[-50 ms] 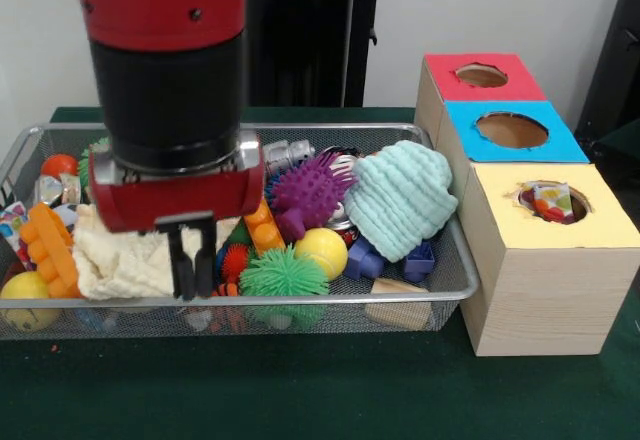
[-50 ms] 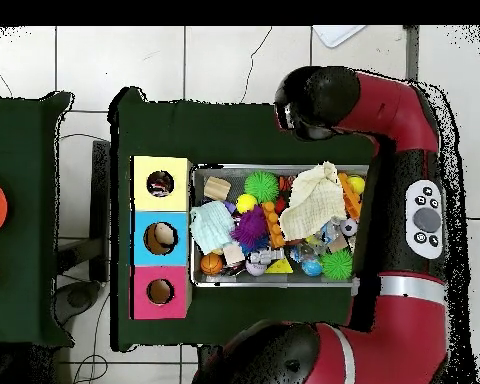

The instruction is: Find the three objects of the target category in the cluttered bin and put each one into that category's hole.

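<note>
Dark green cloth covers the table around a wire bin point(image 1: 455, 290). At its near edge the gripper point(image 1: 191, 272) hangs low, fingers pressed together and empty, beside a cream cloth point(image 1: 120, 260). Searching seems underway; the target category is unclear. Beyond, the yellow hole point(image 1: 545, 202) stands clear of the crowded toys.

The arm point(image 1: 165, 20) has glossy red shells joined by a black cylindrical wrist, a silver ring and a red block. Two black fingers point(image 1: 178, 265). Overhead, a grey button panel point(image 2: 425, 212) marks one link.
</note>
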